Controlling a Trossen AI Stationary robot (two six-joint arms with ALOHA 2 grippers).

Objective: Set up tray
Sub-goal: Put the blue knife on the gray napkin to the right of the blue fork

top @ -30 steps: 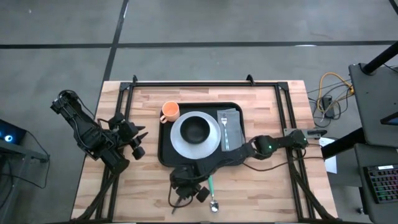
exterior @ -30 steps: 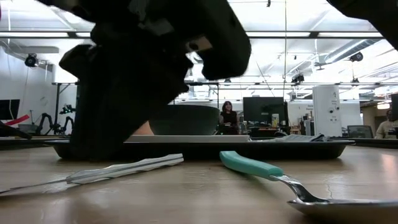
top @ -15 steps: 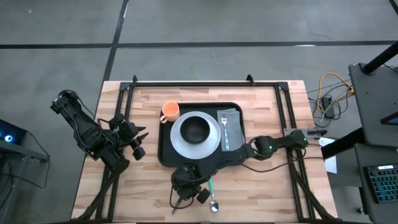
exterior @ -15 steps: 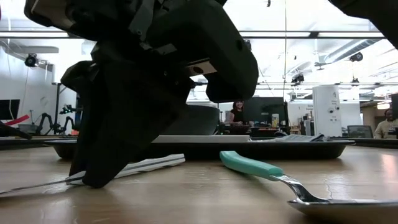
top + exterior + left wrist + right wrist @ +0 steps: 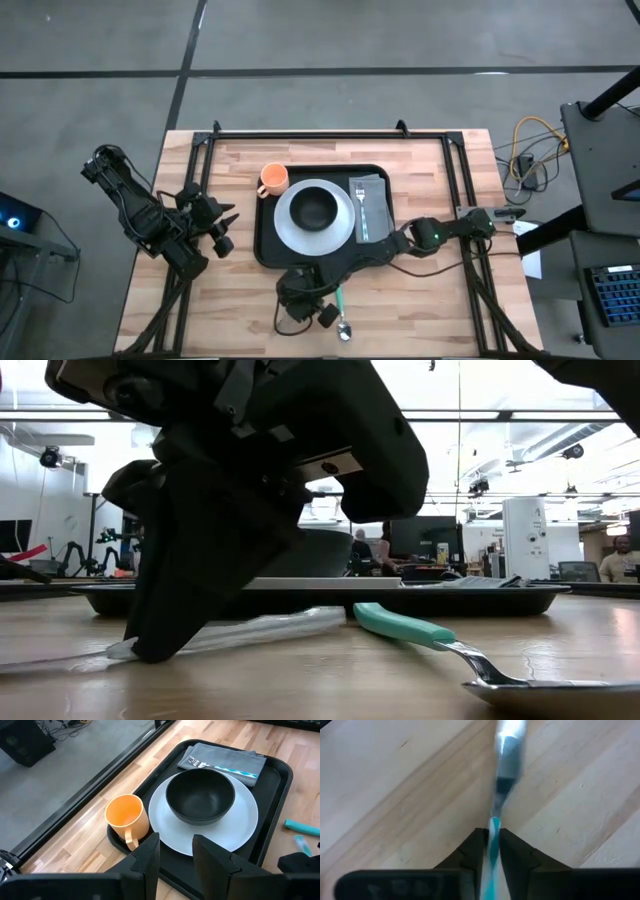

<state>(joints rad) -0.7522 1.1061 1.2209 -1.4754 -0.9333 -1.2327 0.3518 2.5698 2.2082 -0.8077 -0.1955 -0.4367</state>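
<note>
A black tray [image 5: 266, 245] holds a white plate [image 5: 340, 232] with a black bowl [image 5: 316, 208], a grey napkin [image 5: 374, 205] with a fork on it, and an orange cup [image 5: 273, 180] at its far left corner. My right gripper [image 5: 300, 308] is near the table's near edge, shut on a knife [image 5: 270, 628] with a teal-and-white striped handle. A teal-handled spoon [image 5: 341, 308] lies beside it on the wood. My left gripper [image 5: 176, 860] waits open, to the left of the tray. My right gripper pinches the knife's striped handle [image 5: 493, 825] between its two fingers [image 5: 475, 847], close to where the metal blade begins. The fingers come from above, pointing down, and lie across the knife. The knife stays low and nearly level over the table; whether it is lifted clear, I cannot tell.
The spoon's teal handle [image 5: 410, 625] lies just right of the knife's free end. The tray's near rim [image 5: 500, 598] runs behind both. Bare wood lies to the left and right of the tray. People and desks show in the room beyond the table.
My right gripper has come down onto the knife near the table's near edge. The knife's handle end has since shifted toward the spoon and now shows blurred.
</note>
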